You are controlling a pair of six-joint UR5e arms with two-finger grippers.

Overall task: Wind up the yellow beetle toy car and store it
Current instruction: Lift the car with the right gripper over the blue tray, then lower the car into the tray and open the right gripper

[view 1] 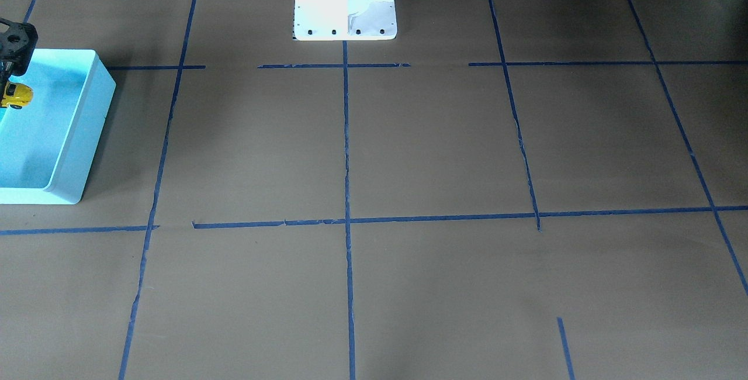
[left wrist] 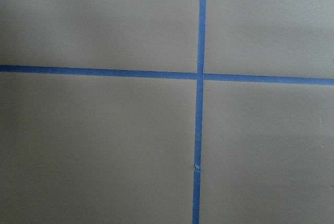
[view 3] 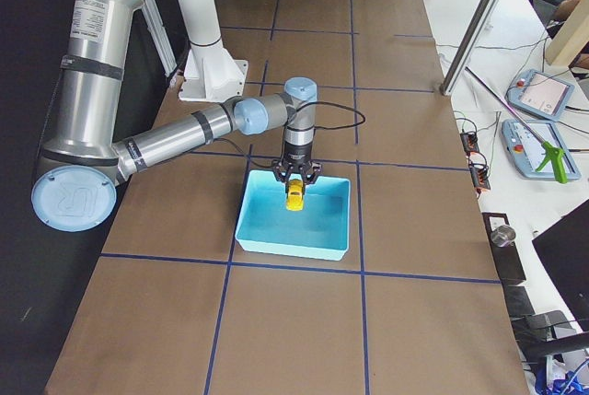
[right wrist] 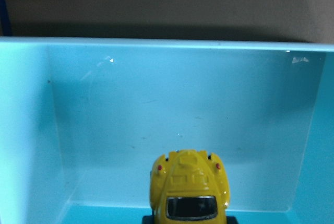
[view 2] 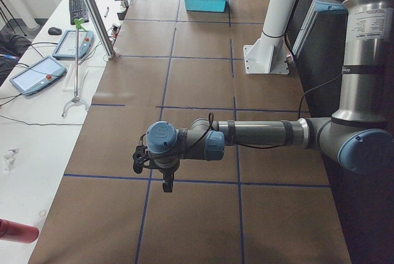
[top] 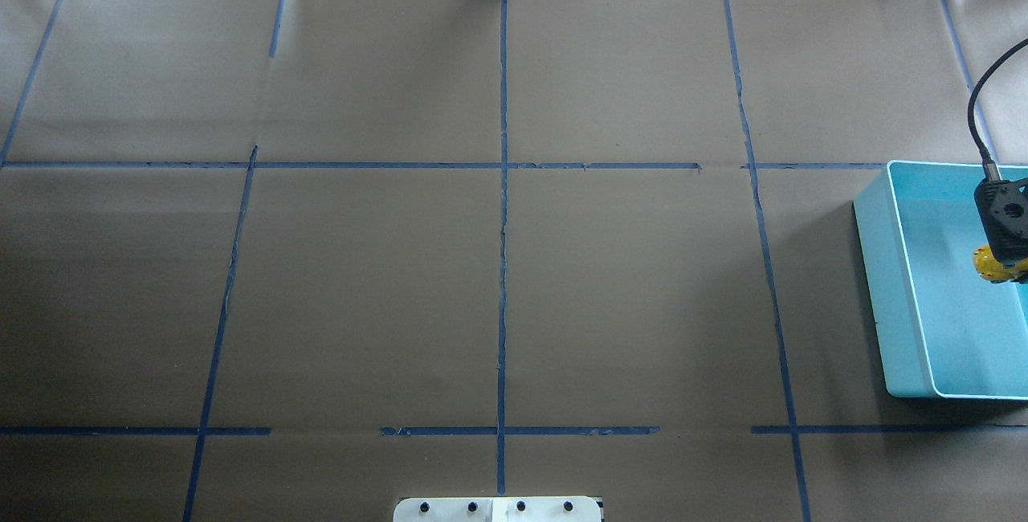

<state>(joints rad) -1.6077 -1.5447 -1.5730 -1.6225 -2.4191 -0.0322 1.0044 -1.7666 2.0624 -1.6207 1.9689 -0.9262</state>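
The yellow beetle toy car (view 3: pixel 294 195) hangs tail-down between the fingers of my right gripper (view 3: pixel 294 185), above the inside of the turquoise bin (view 3: pixel 293 249). The gripper is shut on the car. The car also shows in the front view (view 1: pixel 16 95), the overhead view (top: pixel 994 265) and, close up, in the right wrist view (right wrist: pixel 189 187), with the bin's wall (right wrist: pixel 156 93) behind it. My left gripper (view 2: pixel 166 183) hovers over bare table far from the bin; I cannot tell whether it is open or shut.
Brown paper with blue tape lines (top: pixel 503 265) covers the table. The white robot base (view 1: pixel 345 0) stands at the table's middle edge. The bin (top: pixel 883 281) sits at the robot's right end of the table. A metal post (view 3: pixel 474 31) stands by the far edge.
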